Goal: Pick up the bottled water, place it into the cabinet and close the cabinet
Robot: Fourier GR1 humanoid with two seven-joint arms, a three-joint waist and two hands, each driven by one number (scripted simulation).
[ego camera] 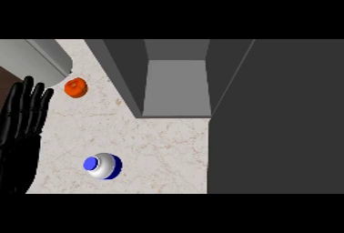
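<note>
One hand showing: left hand (23, 123), open and empty, resting at left edge. Upright on surface (161, 150): bottled water (103, 166), near, to its lower right; open cabinet (176, 86) farther up-right.

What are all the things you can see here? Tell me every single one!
Bottled water: one, white with a blue cap, standing on the counter, lower left.
Orange thing: one, orange, small, on the counter at upper left; too small to tell what it is.
Grey rounded thing: one, light grey, top left corner.
Cabinet: one, dark grey, open, upper middle.
Dark panel: one, dark grey, right side, likely the cabinet's open door.
Counter: one, pale marble.
Left hand: one, black, open, fingers up, left edge.
</note>
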